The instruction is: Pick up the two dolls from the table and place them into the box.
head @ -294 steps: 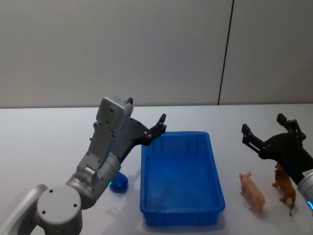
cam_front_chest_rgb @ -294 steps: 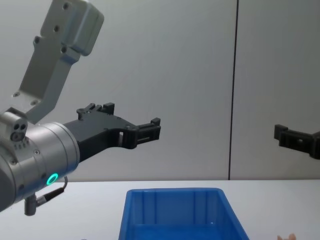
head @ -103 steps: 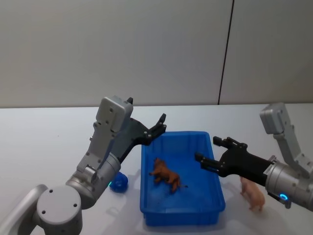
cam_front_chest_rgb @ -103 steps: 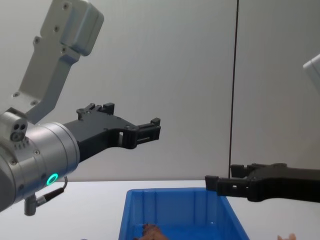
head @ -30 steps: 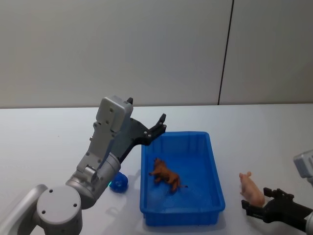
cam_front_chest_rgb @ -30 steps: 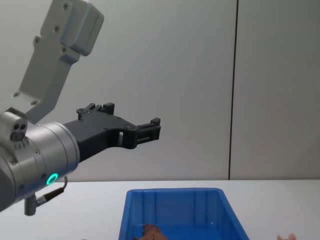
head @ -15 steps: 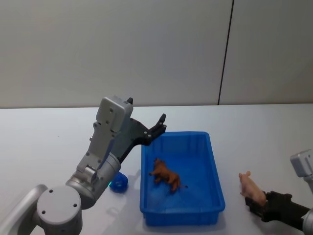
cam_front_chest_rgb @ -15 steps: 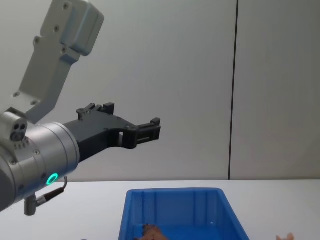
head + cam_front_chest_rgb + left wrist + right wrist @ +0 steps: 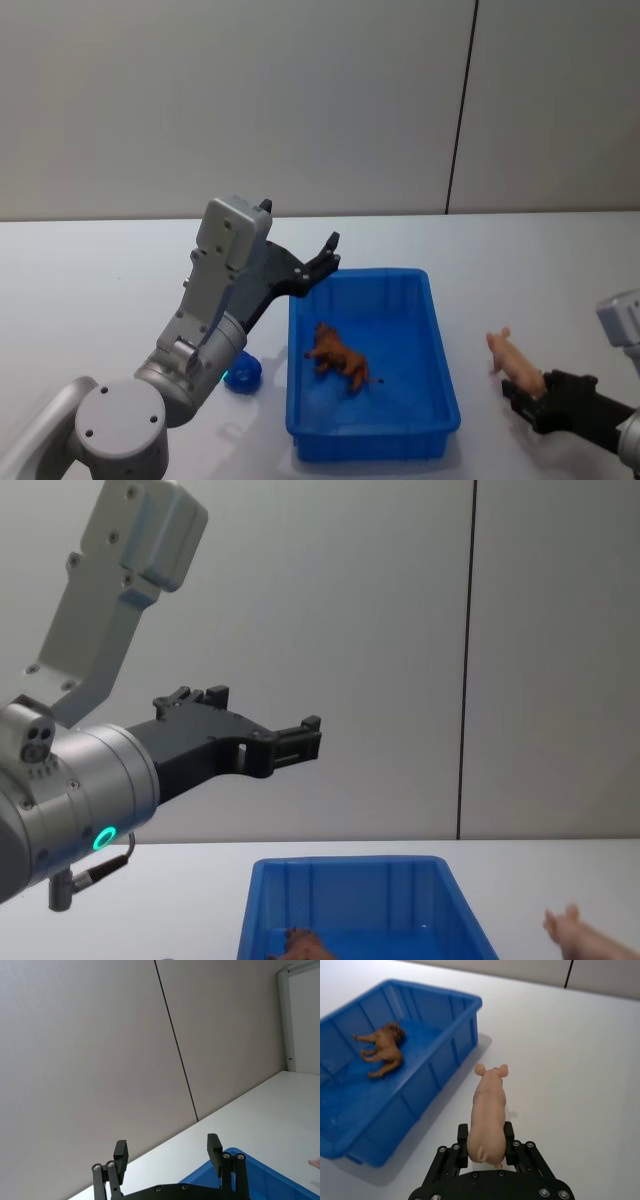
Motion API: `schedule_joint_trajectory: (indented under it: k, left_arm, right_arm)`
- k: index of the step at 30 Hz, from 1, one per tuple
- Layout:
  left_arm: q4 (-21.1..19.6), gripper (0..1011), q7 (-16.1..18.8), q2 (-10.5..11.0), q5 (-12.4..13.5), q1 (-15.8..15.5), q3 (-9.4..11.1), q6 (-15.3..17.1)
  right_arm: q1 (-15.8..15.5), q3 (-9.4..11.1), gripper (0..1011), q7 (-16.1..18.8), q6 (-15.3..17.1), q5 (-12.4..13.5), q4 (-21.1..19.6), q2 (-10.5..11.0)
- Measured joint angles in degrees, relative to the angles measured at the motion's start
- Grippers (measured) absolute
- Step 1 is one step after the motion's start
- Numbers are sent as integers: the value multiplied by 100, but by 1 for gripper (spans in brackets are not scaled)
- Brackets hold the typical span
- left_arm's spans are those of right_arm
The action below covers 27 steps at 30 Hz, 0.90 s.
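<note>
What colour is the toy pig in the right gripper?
The toy pig is pale peach-pink, best seen in the right wrist view.

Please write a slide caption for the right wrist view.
Right gripper shut on the peach doll, beside the blue box holding the brown doll.
</note>
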Motion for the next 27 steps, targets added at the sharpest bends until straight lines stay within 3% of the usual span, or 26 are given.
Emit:
schedule_joint_trajectory:
  k: [10, 18, 27]
  left_arm:
    - [0, 1001, 0, 1, 0, 0, 0, 0]
    - [0, 1001, 0, 1, 0, 0, 0, 0]
    - [0, 1001, 0, 0, 0, 0, 0, 0]
  right_arm:
    - [125, 16, 378, 36, -386, -45, -213, -33]
    - [384, -37, 378, 355, -623, -105, -309, -158]
    - [707, -187, 378, 780, -645, -240, -238, -375]
